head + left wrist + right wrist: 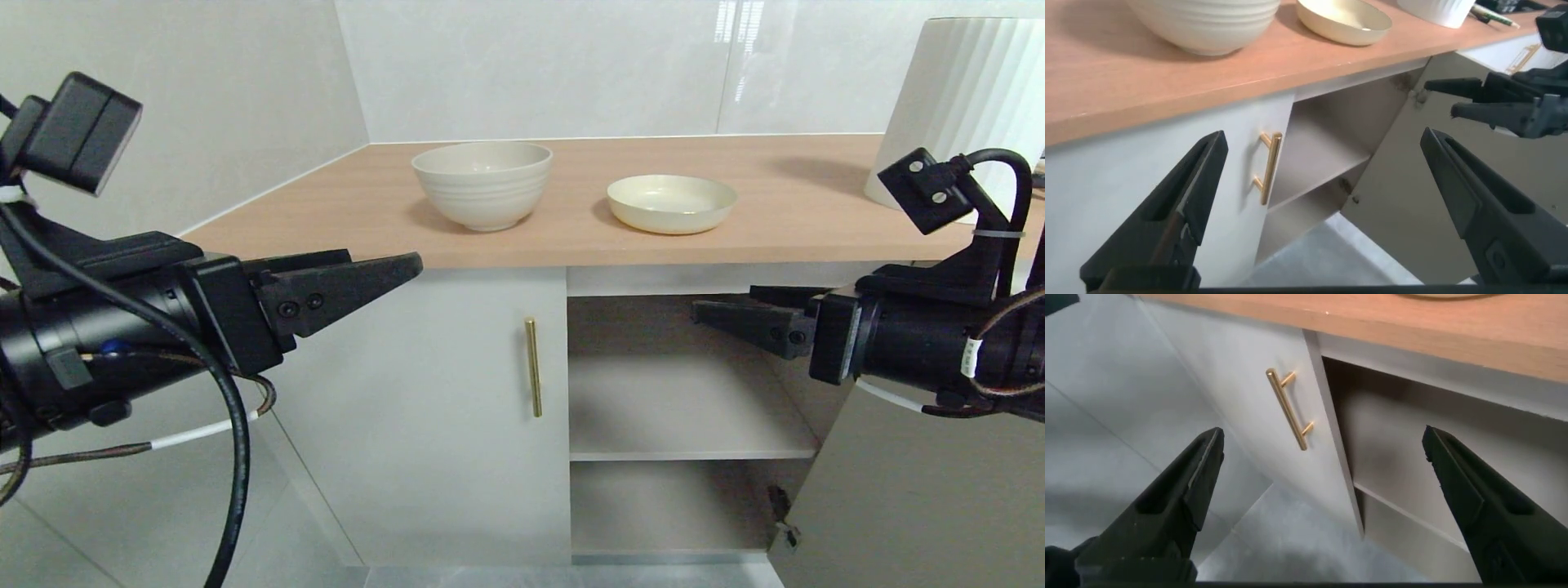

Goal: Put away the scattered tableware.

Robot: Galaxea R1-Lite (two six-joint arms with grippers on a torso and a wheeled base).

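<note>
No text, number or sign can be read anywhere. The small white tag [971, 357] on a cable at the right edge of the head view is too small to read.

The bowl [482, 184] is showing an off-white glaze with faint horizontal ridged bands round its side, while the shallow dish [671, 202] is showing a plain, pale creamy yellow. The bench [800, 220] is displaying a light brown wood grain. The cabinet door [424, 408] is appearing plain greyish white, its handle [532, 367] is gleaming brassy gold, and the shelf [686, 408] is looking pale grey. The tall vessel [963, 90] is showing white with vertical ribbing. The left gripper [1323, 139] and the right gripper [1323, 437] are both showing matte black.
</note>
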